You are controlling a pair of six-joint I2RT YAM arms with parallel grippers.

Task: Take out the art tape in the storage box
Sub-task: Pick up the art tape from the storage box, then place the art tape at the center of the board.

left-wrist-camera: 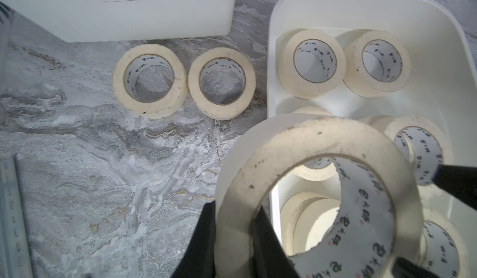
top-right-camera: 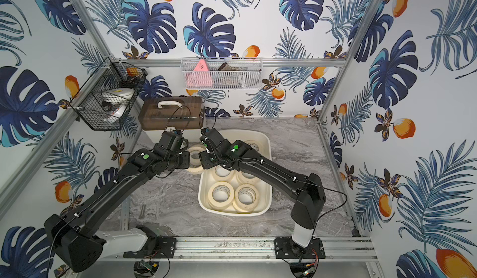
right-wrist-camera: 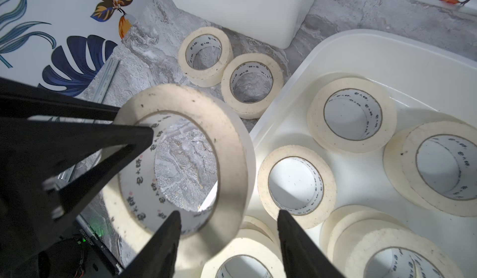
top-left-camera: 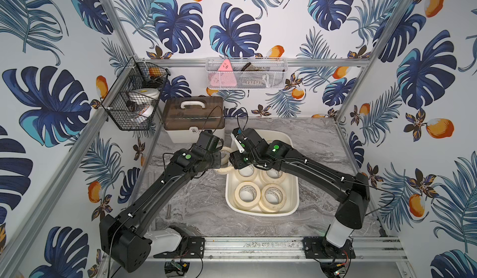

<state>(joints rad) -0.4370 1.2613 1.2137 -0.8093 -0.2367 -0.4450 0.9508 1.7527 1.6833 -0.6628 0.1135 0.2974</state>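
Evidently a hand-over was under way. One roll of art tape [left-wrist-camera: 322, 137] hung tilted in the air above the storage box [top-left-camera: 260, 211], over its side wall nearest the left arm. The left gripper [left-wrist-camera: 233, 240] had its jaws clamped on that roll's wall, one inside the core and one outside. The right gripper [right-wrist-camera: 229, 227] straddled the opposite part of the same ring. Its jaws stood apart with a visible gap on each side of the tape, so I judged that the left alone carried the roll.

By my reading, the next move called for the right arm to draw back clear of the ring without snagging it. The left would then swing the roll away from the storage box and lay it flat on the bench [top-left-camera: 193, 199], beside the two loose rolls [left-wrist-camera: 149, 51] lying just outside the box.

More rolls [left-wrist-camera: 286, 65] lay inside the box, some stacked, so no sure count was possible. In both top views the arms covered the hand-over and the far half of the box, and no jaws could be read there. The wrist views cut off part of the box's walls, and the print inside the cores was too small to read.
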